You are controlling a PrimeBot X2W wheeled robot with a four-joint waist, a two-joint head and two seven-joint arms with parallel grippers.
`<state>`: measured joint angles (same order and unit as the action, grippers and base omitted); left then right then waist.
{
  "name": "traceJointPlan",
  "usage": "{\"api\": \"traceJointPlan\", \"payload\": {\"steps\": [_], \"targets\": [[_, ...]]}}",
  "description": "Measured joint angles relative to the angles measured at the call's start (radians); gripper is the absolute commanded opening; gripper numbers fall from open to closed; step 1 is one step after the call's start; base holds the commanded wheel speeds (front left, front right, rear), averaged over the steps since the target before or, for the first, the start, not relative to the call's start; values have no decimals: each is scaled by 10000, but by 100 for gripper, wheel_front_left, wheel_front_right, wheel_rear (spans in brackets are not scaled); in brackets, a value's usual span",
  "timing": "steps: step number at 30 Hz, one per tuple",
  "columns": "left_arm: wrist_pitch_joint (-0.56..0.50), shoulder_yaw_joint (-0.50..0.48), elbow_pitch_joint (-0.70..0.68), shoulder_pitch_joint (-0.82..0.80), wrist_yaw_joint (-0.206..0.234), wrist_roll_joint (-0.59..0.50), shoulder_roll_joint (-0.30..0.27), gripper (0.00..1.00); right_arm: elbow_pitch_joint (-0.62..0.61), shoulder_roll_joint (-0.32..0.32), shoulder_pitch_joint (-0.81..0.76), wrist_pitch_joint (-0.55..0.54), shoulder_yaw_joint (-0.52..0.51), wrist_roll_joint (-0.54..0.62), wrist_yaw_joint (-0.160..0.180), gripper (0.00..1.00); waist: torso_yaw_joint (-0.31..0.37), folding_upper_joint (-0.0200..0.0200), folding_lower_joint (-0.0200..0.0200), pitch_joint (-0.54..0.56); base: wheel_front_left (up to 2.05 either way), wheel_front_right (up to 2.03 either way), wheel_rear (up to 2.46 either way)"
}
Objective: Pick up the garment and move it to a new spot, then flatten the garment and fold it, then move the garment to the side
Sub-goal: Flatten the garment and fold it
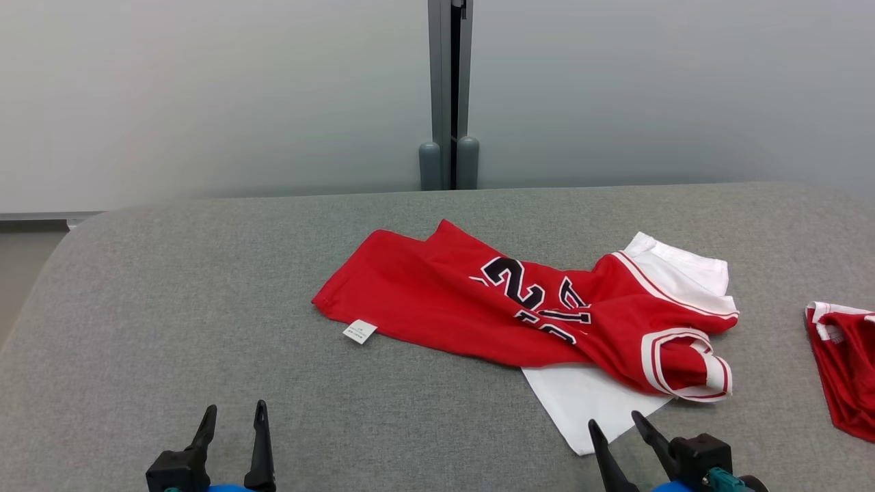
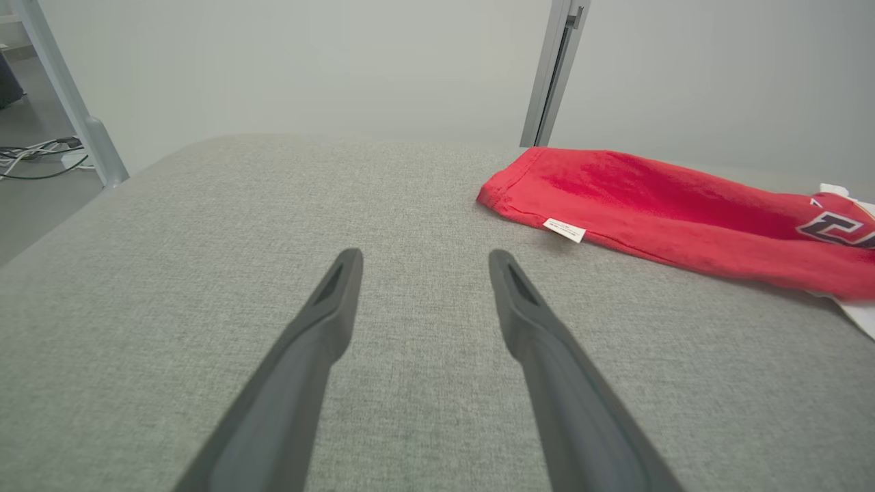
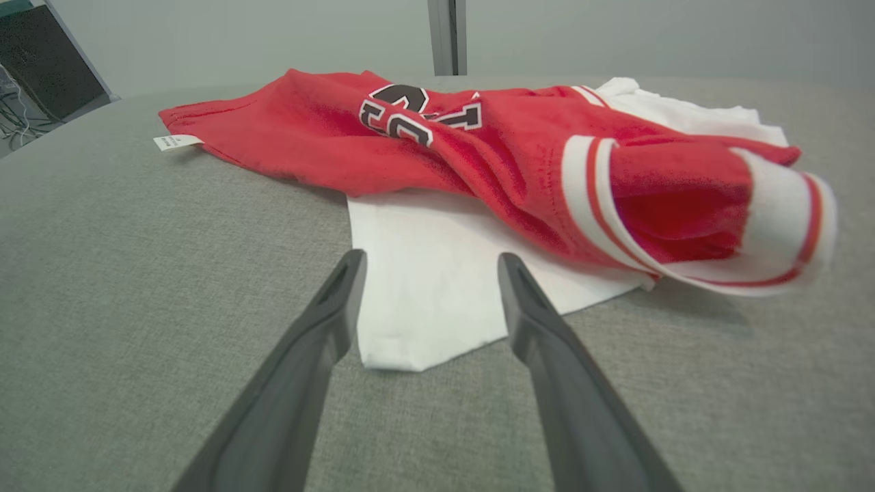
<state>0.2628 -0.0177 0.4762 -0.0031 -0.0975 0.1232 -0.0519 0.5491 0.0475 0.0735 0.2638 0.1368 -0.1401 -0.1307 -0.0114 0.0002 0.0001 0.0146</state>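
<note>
A red garment [image 1: 478,301] with black numbers and white-striped trim lies crumpled on the grey table [image 1: 205,287], partly over a white garment [image 1: 588,400]. A small white tag [image 1: 359,332] sticks out at its left hem. My left gripper [image 1: 234,411] stands open at the near edge, well left of the cloth; the left wrist view has the red garment [image 2: 649,205] to the upper right of the left gripper [image 2: 424,260]. My right gripper [image 1: 615,420] is open, its tips over the white garment's near corner [image 3: 410,301], with the red garment [image 3: 437,150] beyond the right gripper [image 3: 431,263].
A second red-and-white garment [image 1: 844,362] lies at the table's right edge. A grey post [image 1: 449,96] stands against the wall behind the table. The table's left half is bare grey fabric. Cables [image 2: 41,154] lie on the floor at far left.
</note>
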Motion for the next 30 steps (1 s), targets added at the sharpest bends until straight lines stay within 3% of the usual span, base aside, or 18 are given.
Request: {"api": "traceJointPlan", "payload": {"steps": [8, 16, 30], "targets": [[0, 119, 33, 12, -90, 0, 0, 100, 986, 12, 1, 0, 324, -274, 0, 100, -194, 0, 0, -189, 0, 0, 0], [0, 75, 75, -10, -196, 2, 0, 100, 1118, 10, 223, 0, 802, 92, 0, 100, -243, 0, 0, -542, 0, 0, 0], [0, 71, 79, -86, -268, 94, 4, 100, 1009, 17, 184, 2, 372, -451, 0, 100, -171, 0, 0, -806, 0, 0, 0]]}}
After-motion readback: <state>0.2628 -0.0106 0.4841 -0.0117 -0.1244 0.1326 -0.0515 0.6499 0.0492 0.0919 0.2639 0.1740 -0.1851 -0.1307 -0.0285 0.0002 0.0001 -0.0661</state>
